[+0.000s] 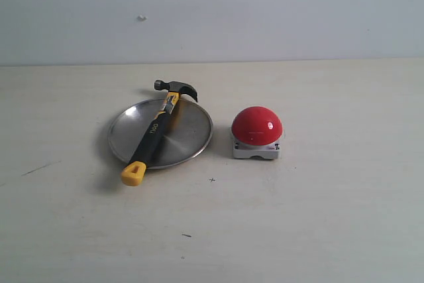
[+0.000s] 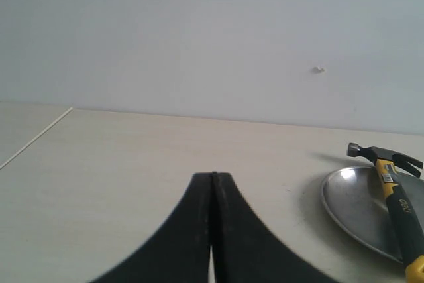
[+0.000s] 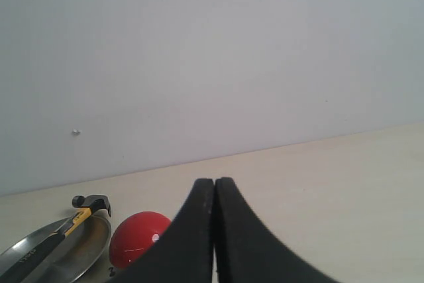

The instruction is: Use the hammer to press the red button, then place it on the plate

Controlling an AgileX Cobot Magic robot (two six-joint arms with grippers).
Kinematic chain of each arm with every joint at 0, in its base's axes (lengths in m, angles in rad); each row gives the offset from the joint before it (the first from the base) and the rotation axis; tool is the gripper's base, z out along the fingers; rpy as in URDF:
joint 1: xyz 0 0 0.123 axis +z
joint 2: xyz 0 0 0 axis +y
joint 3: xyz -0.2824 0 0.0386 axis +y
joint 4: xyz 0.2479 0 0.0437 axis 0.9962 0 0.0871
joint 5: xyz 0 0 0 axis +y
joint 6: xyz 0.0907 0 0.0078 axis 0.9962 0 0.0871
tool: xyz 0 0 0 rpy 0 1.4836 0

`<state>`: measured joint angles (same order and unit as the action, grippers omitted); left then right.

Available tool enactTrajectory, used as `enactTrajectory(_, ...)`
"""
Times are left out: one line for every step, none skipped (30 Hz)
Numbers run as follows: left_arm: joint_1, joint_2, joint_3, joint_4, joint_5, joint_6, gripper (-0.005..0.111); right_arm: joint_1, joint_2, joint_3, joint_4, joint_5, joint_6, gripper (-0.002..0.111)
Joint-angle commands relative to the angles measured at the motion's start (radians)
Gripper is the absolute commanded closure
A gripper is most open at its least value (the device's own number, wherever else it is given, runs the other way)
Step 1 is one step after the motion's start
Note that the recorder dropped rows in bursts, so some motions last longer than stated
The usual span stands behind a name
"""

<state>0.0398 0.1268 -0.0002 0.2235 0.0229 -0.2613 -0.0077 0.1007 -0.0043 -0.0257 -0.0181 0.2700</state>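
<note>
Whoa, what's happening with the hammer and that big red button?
Nothing is being held right now. The hammer lies across the silver plate, its head poking past the far rim. The red button sits beside the plate, not touching it. The left pincer and the right pincer are both shut, empty and away from everything.

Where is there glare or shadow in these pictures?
Exterior view: a small white glint on the red button, a soft shadow left of the plate. Left wrist view: a bright patch on the plate's rim near the hammer. Right wrist view: another glint on the button.
</note>
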Motion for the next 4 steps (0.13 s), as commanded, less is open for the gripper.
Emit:
enactTrajectory(0.000,-0.004,0.000,-0.001,-0.002,-0.007,0.107,-0.006,-0.008,0.004,0.000,-0.007,-0.011,0.108)
enactTrajectory(0.000,-0.004,0.000,-0.001,-0.002,-0.007,0.107,-0.006,-0.008,0.004,0.000,-0.007,-0.011,0.108)
enactTrajectory(0.000,-0.004,0.000,-0.001,-0.002,-0.007,0.107,-0.006,-0.008,0.004,0.000,-0.007,-0.011,0.108)
enactTrajectory(0.000,-0.004,0.000,-0.001,-0.002,-0.007,0.107,-0.006,-0.008,0.004,0.000,-0.007,-0.011,0.108)
